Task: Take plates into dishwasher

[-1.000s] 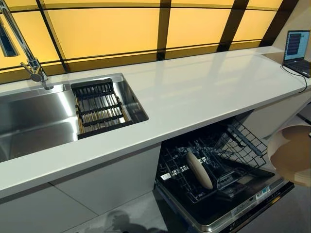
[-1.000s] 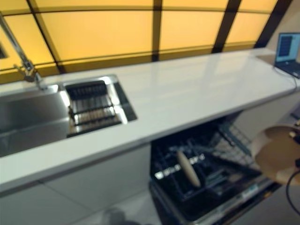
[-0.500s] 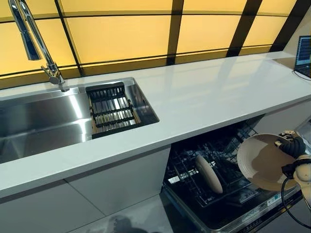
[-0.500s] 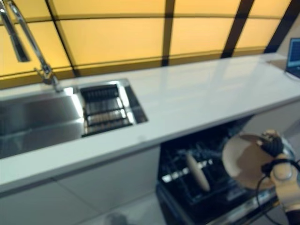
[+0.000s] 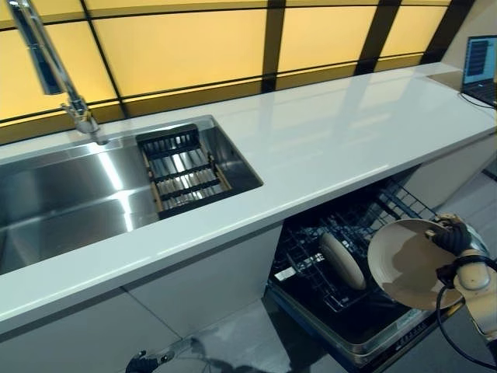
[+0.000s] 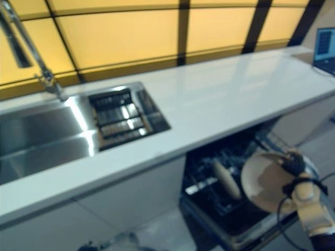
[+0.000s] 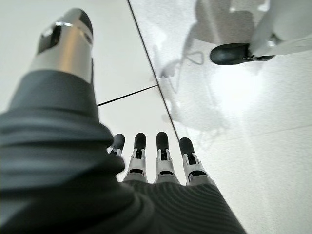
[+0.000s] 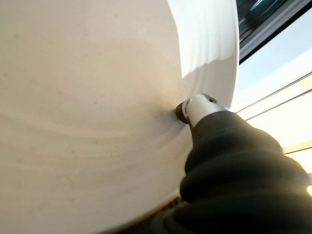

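Countertop point(image 5: 342, 148) above open dishwasher point(image 5: 349, 303).

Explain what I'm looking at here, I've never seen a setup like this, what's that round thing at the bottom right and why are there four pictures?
It is a humanoid robot loading a dishwasher. Two pictures come from cameras in its head and look down on a white counter with a steel sink. Below it is the open dishwasher, with one plate already standing in the rack. The round thing is a second plate, pinched at its rim by the right hand. The other two pictures come from wrist cameras. The left hand hangs open over the floor.
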Robot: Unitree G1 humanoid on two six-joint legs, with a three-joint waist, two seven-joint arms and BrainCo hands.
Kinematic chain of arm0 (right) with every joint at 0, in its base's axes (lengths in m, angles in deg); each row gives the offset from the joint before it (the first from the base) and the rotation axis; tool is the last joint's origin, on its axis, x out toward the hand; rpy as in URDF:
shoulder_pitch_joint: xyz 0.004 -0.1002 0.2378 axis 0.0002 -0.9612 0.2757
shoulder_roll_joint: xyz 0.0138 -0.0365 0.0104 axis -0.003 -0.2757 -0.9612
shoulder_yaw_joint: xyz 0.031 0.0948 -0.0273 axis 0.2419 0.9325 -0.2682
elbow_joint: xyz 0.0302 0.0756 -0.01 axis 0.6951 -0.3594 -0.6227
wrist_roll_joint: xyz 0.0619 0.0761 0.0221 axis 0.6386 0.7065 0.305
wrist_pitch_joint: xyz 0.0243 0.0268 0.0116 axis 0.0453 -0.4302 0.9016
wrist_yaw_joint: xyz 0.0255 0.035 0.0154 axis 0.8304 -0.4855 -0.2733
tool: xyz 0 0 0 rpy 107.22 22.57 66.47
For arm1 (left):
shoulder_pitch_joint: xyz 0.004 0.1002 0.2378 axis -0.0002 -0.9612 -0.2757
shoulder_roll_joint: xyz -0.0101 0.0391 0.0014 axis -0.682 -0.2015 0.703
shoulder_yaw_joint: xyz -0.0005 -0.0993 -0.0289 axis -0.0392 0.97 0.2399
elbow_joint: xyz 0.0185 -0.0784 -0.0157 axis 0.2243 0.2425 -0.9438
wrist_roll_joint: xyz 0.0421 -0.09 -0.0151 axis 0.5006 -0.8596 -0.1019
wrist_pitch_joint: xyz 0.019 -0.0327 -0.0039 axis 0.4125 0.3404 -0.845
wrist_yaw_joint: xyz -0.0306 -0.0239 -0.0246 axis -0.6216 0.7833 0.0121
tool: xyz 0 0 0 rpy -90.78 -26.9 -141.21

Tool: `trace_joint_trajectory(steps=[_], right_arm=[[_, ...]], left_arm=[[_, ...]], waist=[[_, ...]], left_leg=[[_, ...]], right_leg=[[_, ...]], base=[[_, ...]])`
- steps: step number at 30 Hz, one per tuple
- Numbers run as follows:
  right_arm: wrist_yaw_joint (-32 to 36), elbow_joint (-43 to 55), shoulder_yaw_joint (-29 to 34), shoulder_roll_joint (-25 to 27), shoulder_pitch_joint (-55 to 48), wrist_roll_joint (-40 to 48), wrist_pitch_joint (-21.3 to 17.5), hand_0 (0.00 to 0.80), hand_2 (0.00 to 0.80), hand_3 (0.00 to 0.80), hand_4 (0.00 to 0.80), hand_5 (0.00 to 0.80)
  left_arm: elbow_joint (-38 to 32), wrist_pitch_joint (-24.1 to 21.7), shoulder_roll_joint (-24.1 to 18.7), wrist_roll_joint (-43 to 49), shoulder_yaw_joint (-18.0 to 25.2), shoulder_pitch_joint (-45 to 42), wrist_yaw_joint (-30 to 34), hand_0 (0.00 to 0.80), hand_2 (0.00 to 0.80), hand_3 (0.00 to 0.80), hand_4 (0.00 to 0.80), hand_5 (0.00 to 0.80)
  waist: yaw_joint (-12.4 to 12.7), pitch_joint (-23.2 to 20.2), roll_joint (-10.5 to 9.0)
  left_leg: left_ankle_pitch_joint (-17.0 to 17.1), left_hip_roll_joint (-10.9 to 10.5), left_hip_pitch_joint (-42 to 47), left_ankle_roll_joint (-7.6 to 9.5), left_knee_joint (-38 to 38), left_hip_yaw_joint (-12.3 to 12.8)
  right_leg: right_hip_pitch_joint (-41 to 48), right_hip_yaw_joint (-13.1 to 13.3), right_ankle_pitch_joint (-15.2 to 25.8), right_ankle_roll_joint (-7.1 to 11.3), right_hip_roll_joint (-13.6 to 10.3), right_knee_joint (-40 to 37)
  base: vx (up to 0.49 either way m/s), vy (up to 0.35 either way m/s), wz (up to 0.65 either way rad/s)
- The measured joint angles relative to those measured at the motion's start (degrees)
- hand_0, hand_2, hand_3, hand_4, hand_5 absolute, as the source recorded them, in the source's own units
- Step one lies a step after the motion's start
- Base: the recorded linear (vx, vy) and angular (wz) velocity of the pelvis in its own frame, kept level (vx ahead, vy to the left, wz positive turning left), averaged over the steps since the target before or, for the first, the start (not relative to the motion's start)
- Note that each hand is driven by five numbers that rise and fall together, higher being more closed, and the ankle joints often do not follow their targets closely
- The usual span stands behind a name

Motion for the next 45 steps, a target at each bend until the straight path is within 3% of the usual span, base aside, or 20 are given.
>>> trace_joint_trajectory(steps=[3, 10, 32, 40, 45], right_arm=[[-1.5, -4.0, 0.0, 0.0, 0.5, 0.1, 0.1, 0.8, 0.8, 0.8, 0.8, 0.8], [-3.2, -4.9, 0.1, 0.1, 0.5, 0.2, 0.6, 0.8, 0.8, 0.8, 0.8, 0.8], [-5.0, -9.8, 0.0, 0.5, 3.5, 0.2, 3.0, 0.8, 0.8, 0.8, 0.8, 0.8], [-6.9, -15.5, -1.4, 3.4, 7.6, 1.2, 4.1, 0.8, 0.8, 0.8, 0.8, 0.8], [-9.5, -19.5, -4.2, 6.4, 13.2, 2.5, 4.2, 0.8, 0.8, 0.8, 0.8, 0.8]], left_arm=[[0.1, 0.0, -1.3, 0.0, 0.1, -2.6, -0.2, 0.0, 0.0, 0.0, 0.0, 0.0], [0.1, 0.1, -1.4, 0.0, 0.2, -7.4, 0.0, 0.0, 0.0, 0.0, 0.0, 0.0], [-0.7, -1.0, -1.6, 0.0, 0.0, -7.4, 1.8, 0.0, 0.0, 0.0, 0.0, 0.0], [-0.7, -1.1, -3.2, 0.0, -1.2, -7.5, 2.4, 0.0, 0.0, 0.0, 0.0, 0.0], [-1.0, -1.5, -3.9, -0.6, -2.7, -6.9, 2.4, 0.0, 0.0, 0.0, 0.0, 0.0]], waist=[[1.3, 0.0, 0.16], [1.5, -0.1, 0.18], [2.0, 0.0, -0.71], [3.5, 0.5, -1.08], [4.5, 2.4, -0.28]], left_leg=[[0.0, 0.3, 0.0, -0.06, -0.2, 0.2], [0.1, 0.2, 0.0, -0.07, -0.6, 0.0], [0.1, 0.7, 2.0, -0.06, -1.9, 0.0], [0.1, 0.5, 0.7, -0.08, -1.8, -0.8], [0.2, 0.5, -2.0, -0.27, -1.0, -1.0]], right_leg=[[0.6, 0.0, 0.1, 0.14, 0.5, -1.4], [1.8, -0.6, 0.6, -0.38, 1.0, -3.2], [5.9, -1.8, 1.2, -0.84, 2.2, -7.3], [4.8, -2.0, 1.2, -0.82, 2.3, -7.4], [2.3, -2.0, 1.4, -0.78, 2.2, -6.9]], base=[[0.034, -0.009, 0.1], [0.004, -0.001, 0.04], [0.007, -0.029, 0.02], [-0.014, -0.044, 0.05], [-0.077, -0.021, 0.01]])
